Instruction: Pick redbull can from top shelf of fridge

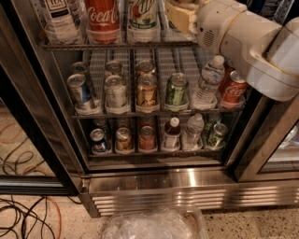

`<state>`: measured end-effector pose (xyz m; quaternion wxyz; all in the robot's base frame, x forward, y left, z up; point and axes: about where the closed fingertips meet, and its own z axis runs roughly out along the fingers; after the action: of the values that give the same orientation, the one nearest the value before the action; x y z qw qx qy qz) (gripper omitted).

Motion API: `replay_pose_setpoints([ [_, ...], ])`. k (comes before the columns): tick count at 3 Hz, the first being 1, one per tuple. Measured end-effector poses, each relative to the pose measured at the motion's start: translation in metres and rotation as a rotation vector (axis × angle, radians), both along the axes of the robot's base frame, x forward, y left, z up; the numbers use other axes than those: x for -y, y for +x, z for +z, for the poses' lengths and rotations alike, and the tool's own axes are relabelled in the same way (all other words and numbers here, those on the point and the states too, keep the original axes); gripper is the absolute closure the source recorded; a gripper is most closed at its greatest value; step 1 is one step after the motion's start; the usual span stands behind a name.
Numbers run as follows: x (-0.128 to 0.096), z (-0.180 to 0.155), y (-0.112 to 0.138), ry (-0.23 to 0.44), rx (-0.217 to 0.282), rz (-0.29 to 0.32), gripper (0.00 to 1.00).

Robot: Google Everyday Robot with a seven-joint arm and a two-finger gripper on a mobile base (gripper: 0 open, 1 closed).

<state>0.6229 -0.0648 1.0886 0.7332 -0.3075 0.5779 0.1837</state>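
Observation:
The fridge (pixel 154 184) stands with its door open, showing wire racks above a ribbed steel base. The top shelf (pixel 117 45) runs along the upper edge and carries a tea bottle (pixel 60 18), a Coca-Cola bottle (pixel 102 18) and a green-and-white soda bottle (pixel 142 18). My gripper (pixel 180 14) reaches in over the right end of that shelf, at the end of the white arm (pixel 247 42) coming from the upper right. The redbull can is not in view; the gripper and arm cover that part of the shelf.
The middle rack holds a short blue-and-silver can (pixel 79 91), more cans, a water bottle (pixel 208 86) and a red Coca-Cola can (pixel 232 88). The lower rack holds small cans and bottles. The black-framed door (pixel 42 140) stands at left. Cables (pixel 23 214) and a plastic-lined bin (pixel 154 226) are on the floor.

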Motion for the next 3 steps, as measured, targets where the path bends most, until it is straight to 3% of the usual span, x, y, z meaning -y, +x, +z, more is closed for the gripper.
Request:
replay_pose_setpoints([
  [3,-0.0053,-0.0037,-0.0117,-0.013,-0.031,0.028,1.00],
])
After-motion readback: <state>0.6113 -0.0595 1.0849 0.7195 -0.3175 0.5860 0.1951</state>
